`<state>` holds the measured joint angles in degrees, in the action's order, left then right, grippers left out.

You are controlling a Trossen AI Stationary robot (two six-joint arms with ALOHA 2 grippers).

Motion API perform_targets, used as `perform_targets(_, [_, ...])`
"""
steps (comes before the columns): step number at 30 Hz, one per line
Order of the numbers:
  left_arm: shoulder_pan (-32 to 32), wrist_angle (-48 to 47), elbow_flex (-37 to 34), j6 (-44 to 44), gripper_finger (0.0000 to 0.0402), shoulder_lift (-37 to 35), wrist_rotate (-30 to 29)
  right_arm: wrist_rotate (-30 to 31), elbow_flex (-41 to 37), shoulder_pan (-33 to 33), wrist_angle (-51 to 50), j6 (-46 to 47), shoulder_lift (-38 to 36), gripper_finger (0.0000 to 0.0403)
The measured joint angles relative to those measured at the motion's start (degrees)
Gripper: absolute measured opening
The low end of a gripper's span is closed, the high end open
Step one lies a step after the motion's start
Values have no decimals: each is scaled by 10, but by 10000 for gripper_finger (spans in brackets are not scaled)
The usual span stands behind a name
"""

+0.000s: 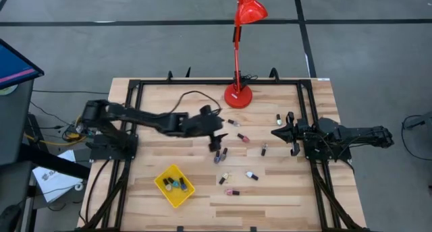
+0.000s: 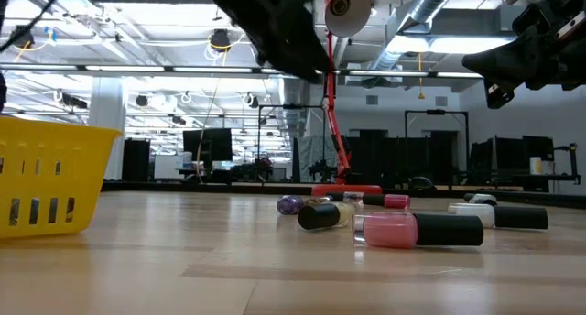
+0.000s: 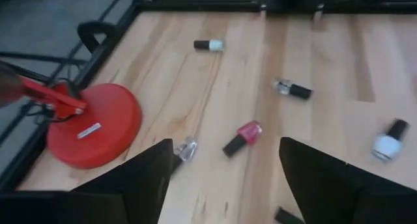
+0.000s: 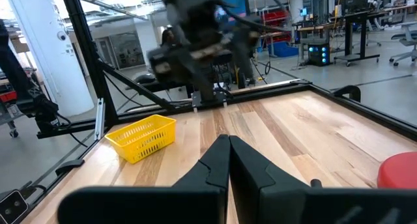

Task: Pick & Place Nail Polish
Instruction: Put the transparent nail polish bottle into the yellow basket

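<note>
Several tiny nail polish bottles lie on their sides on the wooden table: a pink one (image 1: 243,136) (image 3: 242,137), a clear one (image 3: 184,149), a dark-capped one (image 1: 264,149) (image 3: 292,88), a white one (image 3: 389,140) and others nearer the front (image 1: 232,191) (image 2: 417,230). My left gripper (image 1: 217,141) (image 3: 225,178) is open and empty above the table's middle, and the pink bottle lies ahead of its fingers. My right gripper (image 1: 277,132) (image 4: 228,160) is shut and empty, held above the table at the right. A few bottles lie in the yellow tray (image 1: 164,189).
A red desk lamp's base (image 1: 237,95) (image 3: 91,123) stands at the table's far middle, close to the left gripper. The yellow tray also shows in the low view (image 2: 46,182) and the right wrist view (image 4: 143,137), at the near left. A black frame (image 1: 307,97) runs around the table.
</note>
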<state>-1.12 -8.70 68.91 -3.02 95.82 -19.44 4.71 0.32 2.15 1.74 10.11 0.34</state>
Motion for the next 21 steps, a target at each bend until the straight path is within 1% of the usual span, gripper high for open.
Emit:
perform_targets(5, [72, 2, 35, 7, 274, 66, 100, 0, 0, 0, 0, 0, 0, 0])
perform_targets(7, [98, 1, 36, 35, 274, 84, 135, 0, 0, 0, 0, 0, 0, 0])
perform_targets(10, [128, 12, 37, 87, 274, 107, 168, 0, 0, 0, 1, 0, 0, 0])
perform_targets(14, [151, 56, 38, 116, 274, 134, 231, 0, 0, 0, 0, 0, 0, 0])
perform_targets(17, [158, 82, 38, 121, 274, 158, 257, 0, 0, 0, 0, 0, 0, 0])
perform_targets(21, [158, 88, 38, 121, 273, 191, 264, 0, 0, 0, 0, 0, 0, 0])
